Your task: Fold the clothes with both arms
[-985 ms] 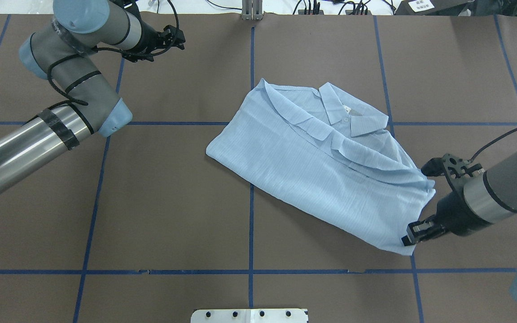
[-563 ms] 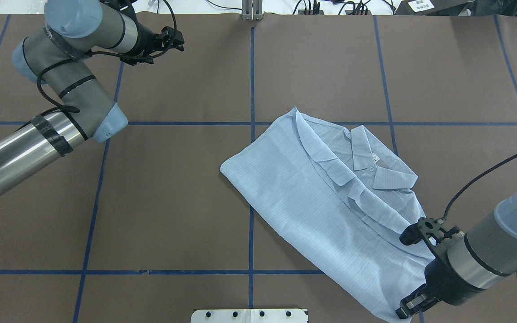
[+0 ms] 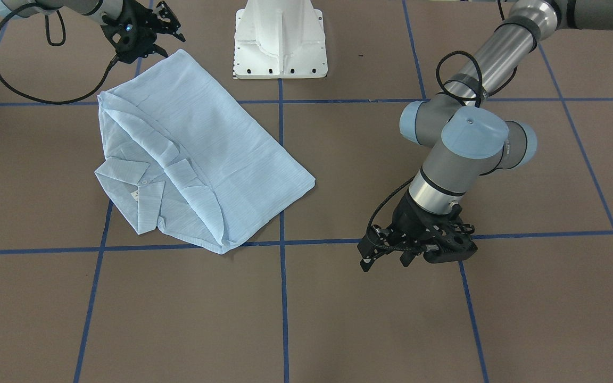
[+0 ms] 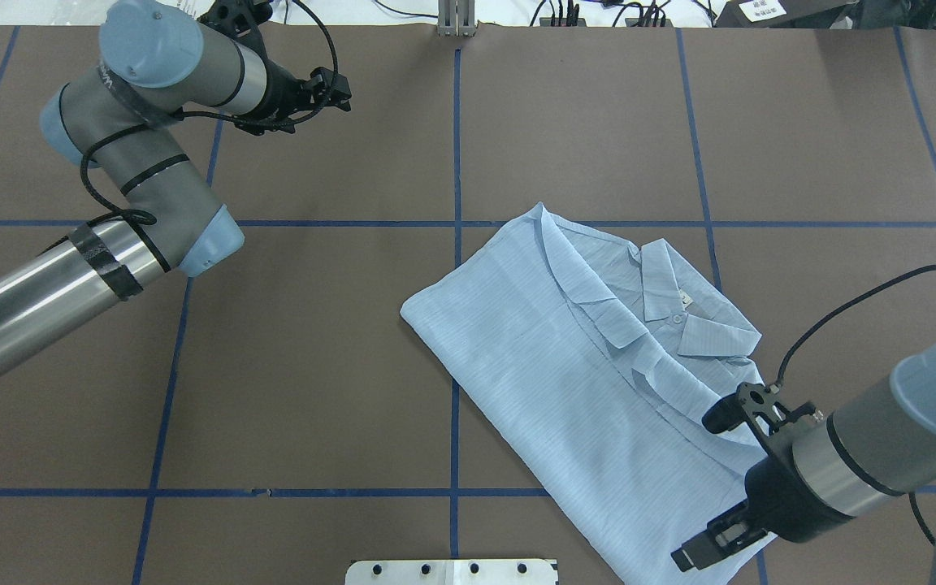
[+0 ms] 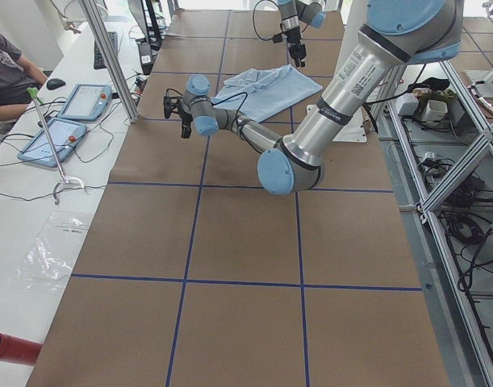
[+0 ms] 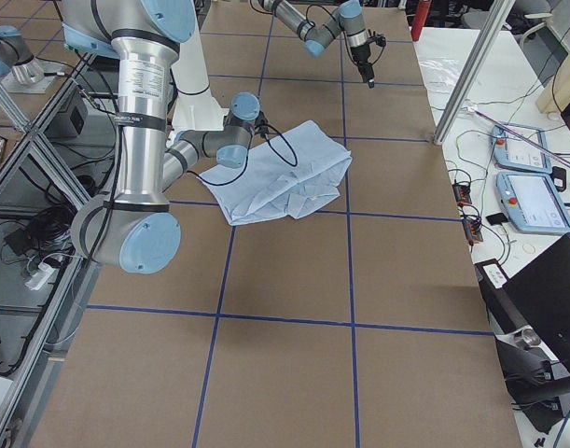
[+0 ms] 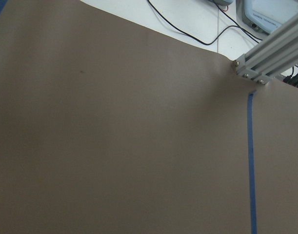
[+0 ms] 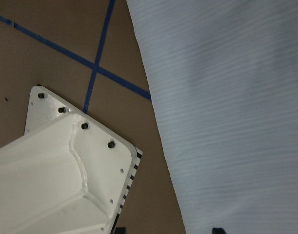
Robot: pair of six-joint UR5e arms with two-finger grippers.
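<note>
Front-facing view: the shirt (image 3: 205, 143), folded to a slanted oblong with its collar (image 3: 131, 183) facing up, lies flat on the brown table (image 3: 445, 319). My right claw (image 3: 171, 43) stands spread at the shirt's corner nearest the white pedestal (image 3: 280, 37). My left claw (image 3: 383, 261), fingers apart and empty, hangs well apart from the cloth. Overhead view: the shirt (image 4: 565, 366) lies on my right half, with my right claw (image 4: 704, 554) over its near corner and my left claw (image 4: 344, 92) near the table's far edge. Left-end view: the shirt (image 5: 262, 81) lies far down the table. Right-end view: the shirt (image 6: 285, 177) lies beside my near arm. Left wrist view: brown table (image 7: 114, 146) and a blue tape line (image 7: 251, 161). Right wrist view: the shirt (image 8: 236, 97) lies beside the pedestal (image 8: 56, 161), with my fingertips (image 8: 216, 230) wide apart at the bottom edge.
</note>
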